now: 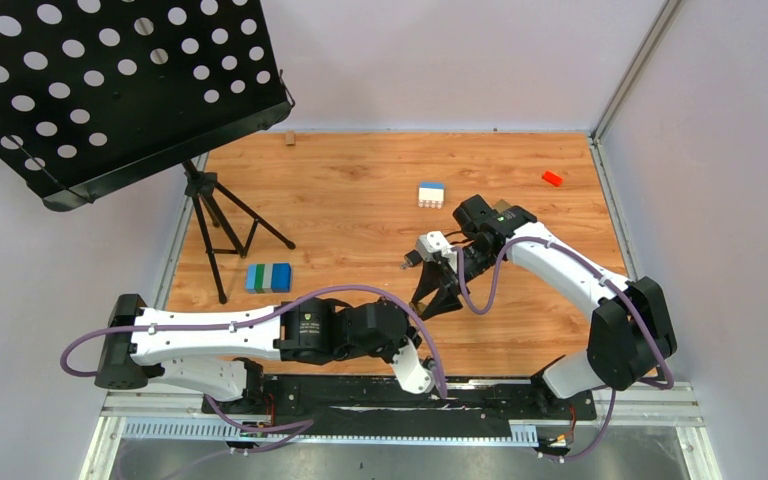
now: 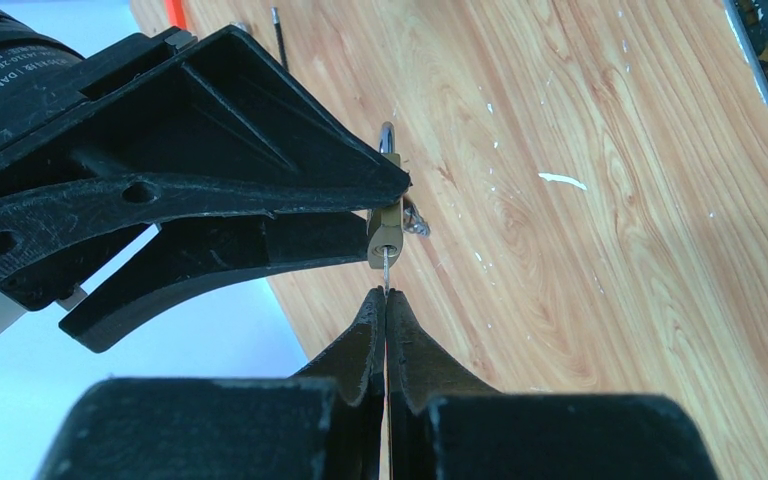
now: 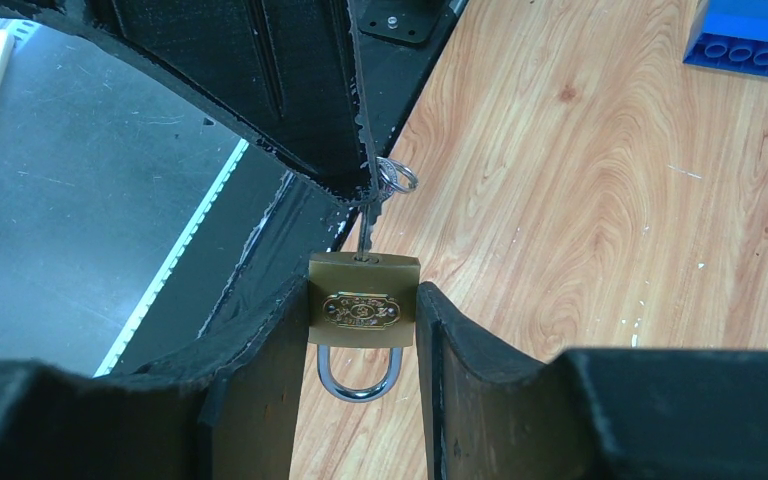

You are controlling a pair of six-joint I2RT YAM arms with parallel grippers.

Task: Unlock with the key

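Right wrist view: my right jaws pinch a brass padlock (image 3: 363, 298) by its two narrow sides, one finger (image 3: 260, 380) on each. The padlock's steel shackle (image 3: 357, 382) points back toward my wrist and its keyhole face points away. The brass face I can see carries an oval embossed badge.

The key (image 3: 363, 228) stands on that keyhole face. It is a very thin, dull grey strip, far narrower than the padlock body, and its tip meets the keyway. I cannot tell how deep it sits. A small wire ring (image 3: 398, 178) hangs at the key's head.

Left wrist view: my left jaws are pressed fully together on the key's head, fingertips (image 2: 368, 322) touching. The key (image 2: 386, 268) shows edge-on as a hairline of grey metal between those tips and the padlock (image 2: 384, 235). The black fingers of my right arm close over the padlock from the left of the picture.

Top external view: both arms meet above the middle of the wooden tabletop (image 1: 360, 190). A blue-and-white block (image 1: 431, 194), a red block (image 1: 552, 178) and a blue-and-green block (image 1: 268, 277) lie well apart from them. A black perforated music stand (image 1: 110, 90) is at the far left.
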